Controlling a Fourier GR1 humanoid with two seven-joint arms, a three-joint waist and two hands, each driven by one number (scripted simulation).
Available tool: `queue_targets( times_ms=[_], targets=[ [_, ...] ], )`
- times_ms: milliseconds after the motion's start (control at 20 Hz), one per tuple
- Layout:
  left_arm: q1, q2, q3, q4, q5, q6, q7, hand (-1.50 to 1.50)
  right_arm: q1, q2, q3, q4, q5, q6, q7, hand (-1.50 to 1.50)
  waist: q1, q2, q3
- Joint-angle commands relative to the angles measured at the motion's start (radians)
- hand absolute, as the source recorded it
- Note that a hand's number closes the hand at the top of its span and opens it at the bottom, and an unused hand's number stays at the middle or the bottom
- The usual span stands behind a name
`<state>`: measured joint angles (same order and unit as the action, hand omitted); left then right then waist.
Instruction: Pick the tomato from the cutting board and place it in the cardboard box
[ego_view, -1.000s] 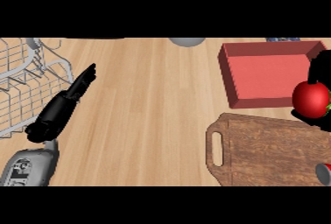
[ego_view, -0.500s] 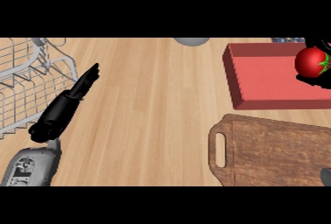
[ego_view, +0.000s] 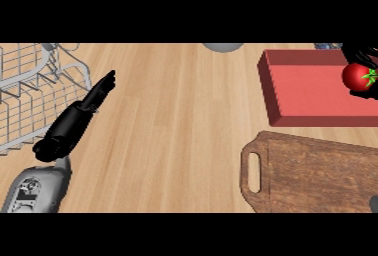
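Head view: tomato (ego_view: 359, 76) in right hand (ego_view: 363, 56), stem rightward.

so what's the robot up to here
The right robot hand holds a red tomato over the red box at the counter's far right. The wooden cutting board in front of it has a grey object on it. The left robot hand rests open on the counter beside a wire rack, holding nothing.
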<state>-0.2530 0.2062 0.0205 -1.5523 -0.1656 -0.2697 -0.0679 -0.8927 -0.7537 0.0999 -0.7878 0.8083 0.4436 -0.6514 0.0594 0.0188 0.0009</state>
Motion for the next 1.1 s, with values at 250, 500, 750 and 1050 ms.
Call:
queue_targets(
  times_ms=[250, 500, 750, 1050],
  targets=[
    [-0.023, 0.022, 0.036, 0.030, 0.016, -0.012, 0.003, 0.00, -0.098, -0.027, 0.104, 0.222, 0.032, 0.093, -0.329, -1.50, -0.003, 0.000, 0.000],
    [-0.017, 0.020, 0.023, 0.036, -0.002, -0.006, -0.009, 0.00, -0.115, 0.066, -0.076, 0.287, -0.236, 0.148, -0.357, -1.50, -0.009, 0.000, 0.002],
    [-0.013, -0.007, 0.006, 0.015, -0.001, 0.005, 0.003, 0.00, -0.156, 0.110, -0.263, 0.451, -0.485, 0.311, -0.147, -1.50, -0.002, -0.001, 0.003],
    [-0.038, 0.011, 0.019, 0.026, 0.001, -0.005, -0.007, 0.00, -0.248, 0.023, -0.387, 0.599, -0.627, 0.415, 0.079, -1.50, 0.012, 0.017, 0.003]
  ],
)
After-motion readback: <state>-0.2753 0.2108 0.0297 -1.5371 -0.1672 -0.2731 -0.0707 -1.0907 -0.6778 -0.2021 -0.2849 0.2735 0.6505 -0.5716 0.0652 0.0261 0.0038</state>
